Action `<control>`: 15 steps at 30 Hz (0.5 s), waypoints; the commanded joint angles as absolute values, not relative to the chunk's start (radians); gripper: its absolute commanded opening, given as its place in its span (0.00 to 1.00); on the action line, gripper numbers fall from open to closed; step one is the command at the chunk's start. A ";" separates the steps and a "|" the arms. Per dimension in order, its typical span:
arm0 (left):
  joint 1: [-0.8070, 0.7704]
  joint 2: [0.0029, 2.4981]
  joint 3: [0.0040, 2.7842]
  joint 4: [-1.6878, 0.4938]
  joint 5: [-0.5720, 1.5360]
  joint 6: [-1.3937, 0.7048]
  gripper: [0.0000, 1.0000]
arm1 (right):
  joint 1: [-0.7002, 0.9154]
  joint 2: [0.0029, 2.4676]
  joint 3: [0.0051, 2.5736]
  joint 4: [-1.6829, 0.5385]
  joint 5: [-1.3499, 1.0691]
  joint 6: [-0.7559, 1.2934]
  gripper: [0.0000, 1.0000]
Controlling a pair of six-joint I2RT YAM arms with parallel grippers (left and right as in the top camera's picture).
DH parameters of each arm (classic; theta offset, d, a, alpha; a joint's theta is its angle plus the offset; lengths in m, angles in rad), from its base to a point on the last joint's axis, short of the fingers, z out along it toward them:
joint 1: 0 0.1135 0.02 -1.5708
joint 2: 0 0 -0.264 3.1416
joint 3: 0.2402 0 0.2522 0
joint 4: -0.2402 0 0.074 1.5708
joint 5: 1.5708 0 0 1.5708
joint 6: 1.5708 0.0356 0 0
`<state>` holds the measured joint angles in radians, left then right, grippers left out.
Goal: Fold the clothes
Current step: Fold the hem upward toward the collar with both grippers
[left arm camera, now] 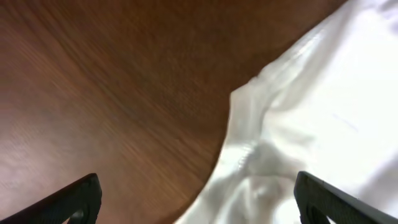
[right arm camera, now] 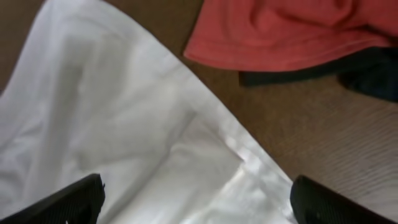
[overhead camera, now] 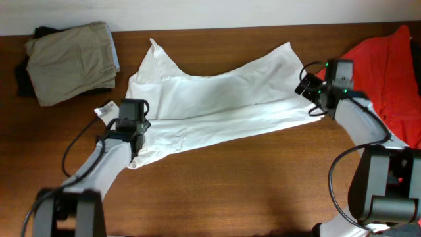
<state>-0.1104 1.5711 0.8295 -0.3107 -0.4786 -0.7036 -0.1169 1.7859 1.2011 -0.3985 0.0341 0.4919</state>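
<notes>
The clothes' large white shirt lies spread across the middle of the brown table. My left gripper hovers over its lower left edge. In the left wrist view this gripper is open, with the white shirt lying loose below and nothing gripped. My right gripper is at the shirt's right end. It also stands open over a corner of the white shirt, holding nothing.
A folded khaki garment lies on a dark one at the back left. A red garment is heaped at the right, with dark cloth beside it. A small white piece is part of the left gripper.
</notes>
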 commanded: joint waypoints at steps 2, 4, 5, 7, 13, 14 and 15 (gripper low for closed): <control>-0.109 1.456 0.881 -0.410 -0.278 -0.657 0.72 | -0.113 1.773 1.266 -0.477 -0.102 0.394 0.79; -0.109 1.468 0.879 -0.461 -0.180 -0.657 0.43 | -0.111 1.787 1.266 -0.519 -0.103 0.392 0.44; -0.109 1.478 0.879 -0.487 -0.144 -0.657 0.31 | -0.112 1.795 1.266 -0.538 -0.101 0.392 0.32; -0.109 1.508 0.879 -0.529 -0.117 -0.657 0.19 | -0.112 1.820 1.266 -0.563 -0.101 0.393 0.20; -0.109 1.629 0.879 -0.542 -0.090 -0.657 0.01 | -0.112 1.932 1.266 -0.569 -0.101 0.392 0.04; -0.109 1.648 0.879 -0.538 -0.093 -0.657 0.01 | -0.112 1.944 1.266 -0.568 -0.101 0.393 0.04; -0.109 1.659 0.879 -0.535 -0.093 -0.657 0.01 | -0.112 1.958 1.266 -0.568 -0.101 0.393 0.04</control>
<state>-0.1108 1.6115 0.8780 -0.5392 -0.1253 -0.6655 -0.1169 1.9114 1.2572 -0.5713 -0.0944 0.3988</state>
